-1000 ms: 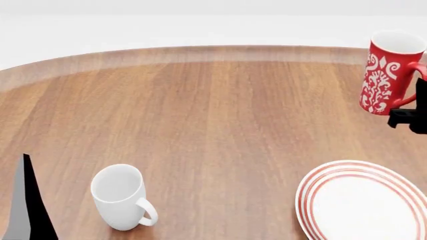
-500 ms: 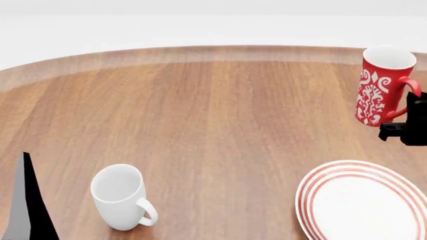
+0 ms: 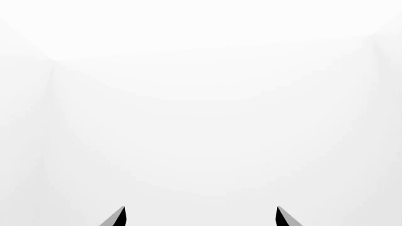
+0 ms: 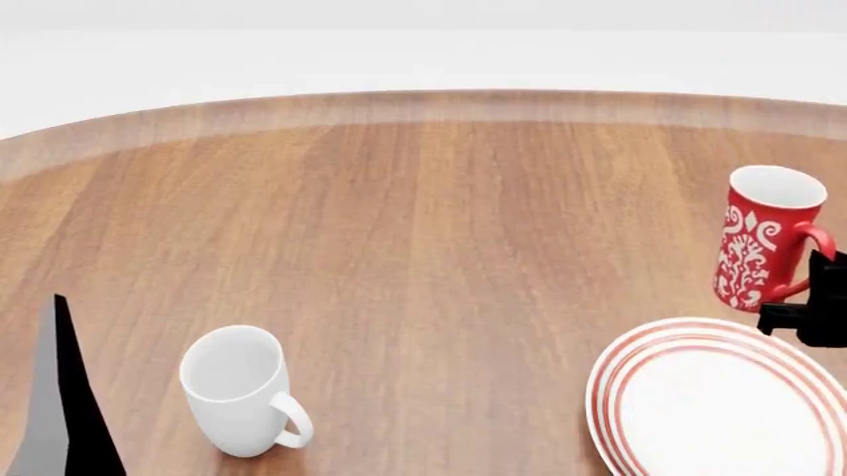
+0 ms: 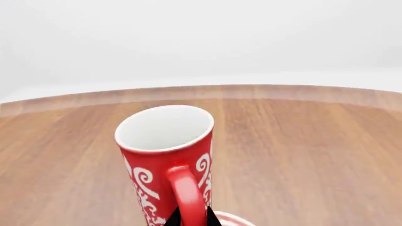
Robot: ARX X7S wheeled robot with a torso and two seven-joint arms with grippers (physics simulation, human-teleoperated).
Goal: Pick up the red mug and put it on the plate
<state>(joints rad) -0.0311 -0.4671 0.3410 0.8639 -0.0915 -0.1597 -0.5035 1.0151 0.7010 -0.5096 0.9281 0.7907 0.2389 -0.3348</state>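
While the tall slim red mug with its white ornamental pattern [image 4: 764,240] hangs upright above the round wooden table [image 4: 423,248], the right gripper [image 4: 804,309] pinches its red loop handle [image 4: 810,256] from the right edge of the head view. Only a dark block of that gripper shows there; in the right wrist view two black tips close on the handle [image 5: 186,195] low in the frame, with the mug's white inside [image 5: 164,126] open to the camera. The mug sits just beyond the far rim of the round white plate with concentric red rings [image 4: 622,377], which runs off the near right corner of the head view; whether the mug's base clears the tabletop by much cannot be told. A plain white mug [image 4: 238,391] stands near the table's front left, well apart from both. Between them lies a broad bare stretch of wood, reaching to the table's curved far edge [image 4: 397,99]. The left gripper [image 3: 199,217] faces blank white, its two dark fingertips [image 3: 116,217] spread apart and holding nothing; a dark sliver of it [image 4: 63,407] rises at the lower left of the head view.
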